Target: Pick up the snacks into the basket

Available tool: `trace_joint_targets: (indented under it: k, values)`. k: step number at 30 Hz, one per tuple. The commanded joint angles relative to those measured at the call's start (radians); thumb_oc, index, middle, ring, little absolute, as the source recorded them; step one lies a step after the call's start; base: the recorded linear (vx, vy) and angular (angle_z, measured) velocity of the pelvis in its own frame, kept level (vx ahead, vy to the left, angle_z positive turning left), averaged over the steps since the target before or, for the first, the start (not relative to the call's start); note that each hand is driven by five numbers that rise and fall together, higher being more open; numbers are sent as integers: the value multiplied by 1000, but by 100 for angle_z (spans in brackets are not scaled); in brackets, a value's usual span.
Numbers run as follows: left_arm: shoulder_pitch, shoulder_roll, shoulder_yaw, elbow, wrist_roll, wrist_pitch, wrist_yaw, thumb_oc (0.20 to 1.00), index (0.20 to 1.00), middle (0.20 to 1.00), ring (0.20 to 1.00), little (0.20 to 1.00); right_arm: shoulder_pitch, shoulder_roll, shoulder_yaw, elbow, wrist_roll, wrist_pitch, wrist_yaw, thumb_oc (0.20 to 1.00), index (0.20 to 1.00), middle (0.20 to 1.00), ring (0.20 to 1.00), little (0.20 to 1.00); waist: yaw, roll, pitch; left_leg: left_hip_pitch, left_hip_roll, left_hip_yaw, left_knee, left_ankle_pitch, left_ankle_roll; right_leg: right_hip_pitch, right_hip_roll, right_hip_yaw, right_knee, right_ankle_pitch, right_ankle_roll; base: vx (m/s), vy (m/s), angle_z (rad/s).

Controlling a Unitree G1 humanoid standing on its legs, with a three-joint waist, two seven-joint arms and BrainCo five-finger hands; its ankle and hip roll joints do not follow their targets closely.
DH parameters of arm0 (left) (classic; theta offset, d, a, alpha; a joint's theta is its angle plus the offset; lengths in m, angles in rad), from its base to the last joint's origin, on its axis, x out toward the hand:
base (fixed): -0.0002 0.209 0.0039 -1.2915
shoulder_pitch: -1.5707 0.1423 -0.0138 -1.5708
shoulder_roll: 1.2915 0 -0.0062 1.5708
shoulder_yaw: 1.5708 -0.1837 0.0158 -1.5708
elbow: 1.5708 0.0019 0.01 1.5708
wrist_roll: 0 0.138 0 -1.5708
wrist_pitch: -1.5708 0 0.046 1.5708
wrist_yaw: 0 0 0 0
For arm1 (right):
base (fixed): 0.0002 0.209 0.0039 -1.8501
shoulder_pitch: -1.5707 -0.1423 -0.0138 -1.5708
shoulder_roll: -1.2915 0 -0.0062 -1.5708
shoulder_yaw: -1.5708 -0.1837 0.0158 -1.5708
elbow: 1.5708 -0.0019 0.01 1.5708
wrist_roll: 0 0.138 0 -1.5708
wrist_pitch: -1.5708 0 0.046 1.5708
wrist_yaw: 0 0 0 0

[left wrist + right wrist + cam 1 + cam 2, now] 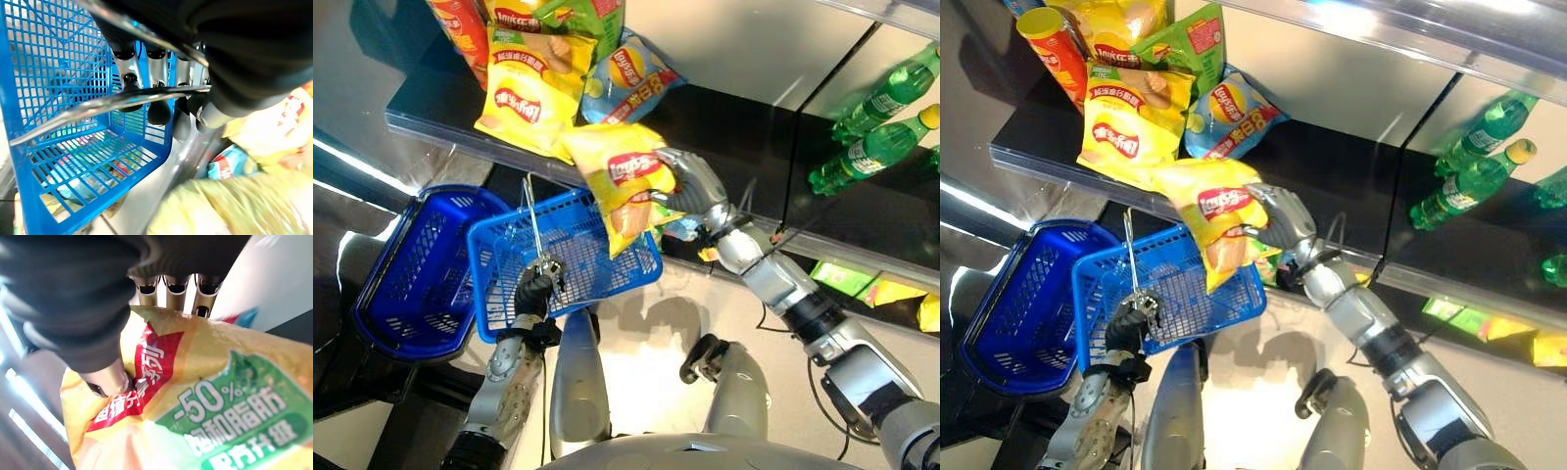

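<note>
Store shelf [724,117] sat ahead. My right robot hand [690,183] pinched a yellow chip bag [625,186] over the blue basket [570,257], its handle [534,225] gripped by my left robot hand [534,290]. Best to lower the bag inside before letting go.

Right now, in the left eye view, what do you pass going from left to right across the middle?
Oblong dark-blue plastic basket → left hand on the wire handle → rectangular blue mesh basket → yellow crisp bag → right hand gripping it → green plastic bottles.
</note>
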Motion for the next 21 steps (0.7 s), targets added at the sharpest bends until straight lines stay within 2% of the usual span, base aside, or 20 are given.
trace_joint_targets:
  k: [1,4,8,9,10,11,12,13,14,15,21]
  values:
    - [-23,29,-2,-200,-4,-120,-47,200,200,200,200,200,-97,28,17,10,-35,-34,1,200,200,200,200,200,23,19,-26,-1,-36,73,-16,16,92,10,18,-15,4,36,25,-8,-21,4]
    - [-19,41,-18,-221,-21,-113,-56,200,200,200,200,200,-155,91,74,122,-59,-22,12,200,200,200,200,200,48,27,-15,-3,-41,67,-15,19,90,15,16,-23,7,34,23,-21,-22,6]
    - [-18,43,-29,-235,-37,-111,-66,200,200,200,200,200,-195,130,107,206,-84,-13,10,200,200,200,200,200,57,29,-9,-3,-44,64,-12,19,90,17,15,-27,11,32,22,-12,-18,7]
    - [-25,45,-48,-274,-76,-109,-86,200,200,200,200,200,-257,190,159,347,-141,7,19,200,200,200,200,200,76,38,-3,-4,-48,59,-13,20,90,20,14,-32,13,30,22,-15,-21,11]
    - [-24,46,-46,-274,-77,-109,-86,200,200,200,200,200,-259,194,160,351,-142,6,16,200,200,200,200,200,75,37,-2,-4,-48,58,-13,20,90,20,14,-32,13,30,22,52,-44,14]
    - [-31,46,-59,-299,-100,-105,-97,200,200,200,200,200,-290,236,189,449,-171,21,23,200,200,200,200,200,87,43,0,4,-51,47,-3,-5,80,27,15,-23,27,10,40,-7,-9,14]
    - [-31,46,-57,-300,-100,-105,-97,200,200,200,200,200,-293,240,189,455,-172,20,19,200,200,200,200,200,87,44,2,-4,-51,55,-12,20,90,23,12,-36,17,29,24,68,-37,23]
    - [-35,49,-72,-330,-119,-102,-114,200,200,200,200,200,-313,284,209,552,-188,31,31,200,200,200,200,200,100,48,1,5,-55,44,-8,-2,79,30,14,-29,26,12,41,5,-13,18]
    - [-34,50,-70,-331,-120,-101,-115,200,200,200,200,200,-316,289,209,559,-189,29,27,200,200,200,200,200,100,48,3,6,-55,43,-5,-6,79,31,13,-28,29,9,42,82,-42,20]
    - [-38,52,-91,-343,-133,-96,-128,200,200,200,200,200,-327,337,219,665,-183,37,38,200,200,200,200,200,113,53,6,7,-59,39,-7,-5,79,32,11,-32,30,12,43,8,-14,8]
    - [-64,55,-126,-357,-156,-75,-151,200,200,200,200,200,-334,407,230,850,-202,60,51,200,200,200,200,200,141,69,14,7,-72,24,-11,-1,84,41,6,-44,30,19,50,8,-18,11]
